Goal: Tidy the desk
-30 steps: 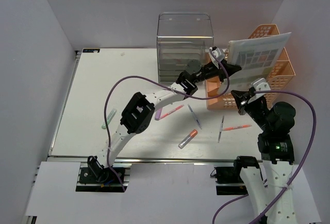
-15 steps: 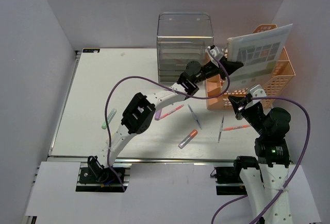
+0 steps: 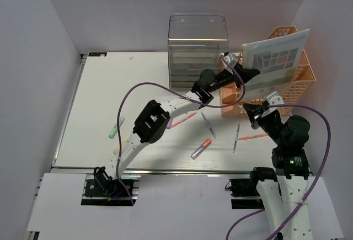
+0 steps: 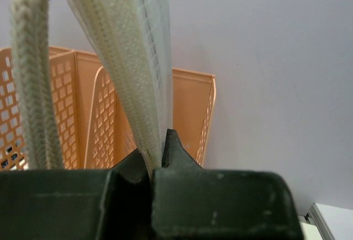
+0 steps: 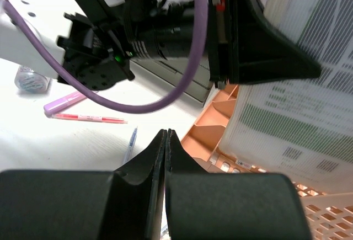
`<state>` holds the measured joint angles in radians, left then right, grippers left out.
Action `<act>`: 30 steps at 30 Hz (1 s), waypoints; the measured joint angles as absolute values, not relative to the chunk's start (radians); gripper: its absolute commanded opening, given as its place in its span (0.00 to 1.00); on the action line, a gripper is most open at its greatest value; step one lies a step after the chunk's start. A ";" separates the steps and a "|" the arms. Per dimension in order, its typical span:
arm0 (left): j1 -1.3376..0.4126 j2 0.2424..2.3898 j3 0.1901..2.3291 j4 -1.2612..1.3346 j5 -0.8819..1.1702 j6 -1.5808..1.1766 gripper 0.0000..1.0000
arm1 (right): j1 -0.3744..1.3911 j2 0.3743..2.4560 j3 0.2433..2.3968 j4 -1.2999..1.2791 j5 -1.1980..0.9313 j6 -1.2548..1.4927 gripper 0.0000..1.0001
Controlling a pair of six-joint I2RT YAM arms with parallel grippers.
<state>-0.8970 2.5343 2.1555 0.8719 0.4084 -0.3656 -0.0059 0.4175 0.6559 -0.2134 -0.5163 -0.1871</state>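
Note:
The desk (image 3: 105, 96) is a white tabletop with a metal rail at its front. My left gripper (image 3: 246, 74) is shut on the left edge of a translucent mesh document pouch (image 3: 274, 59) and holds it upright over the orange mesh rack (image 3: 302, 80). In the left wrist view the gripper (image 4: 157, 150) pinches the pouch's zipper edge (image 4: 129, 63), with the rack (image 4: 190, 107) behind. My right gripper (image 3: 252, 113) is shut and empty, beside the rack's front left corner. In the right wrist view the gripper (image 5: 166, 139) points left of the pouch (image 5: 298, 107).
A clear drawer box (image 3: 197, 47) stands at the back, left of the rack. Loose on the desk are a pink pen (image 3: 183, 120), a blue pen (image 3: 208, 124), an orange-capped marker (image 3: 201, 148), a red pen (image 3: 253, 137) and a green marker (image 3: 116, 128).
My right arm has drawn back and down, its gripper shifting left. My left arm's elbow has shifted right, and the pouch has tilted slightly while still held.

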 measured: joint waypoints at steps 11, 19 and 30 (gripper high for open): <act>-0.901 2.571 2.156 0.871 0.430 -0.393 0.00 | -0.006 0.403 0.630 -0.207 -0.527 -0.187 0.00; -0.907 2.571 2.156 0.843 0.465 -0.374 0.04 | -0.006 0.401 0.625 -0.207 -0.527 -0.187 0.00; -0.918 2.569 2.124 0.799 0.454 -0.338 0.77 | -0.006 0.398 0.625 -0.209 -0.528 -0.188 0.06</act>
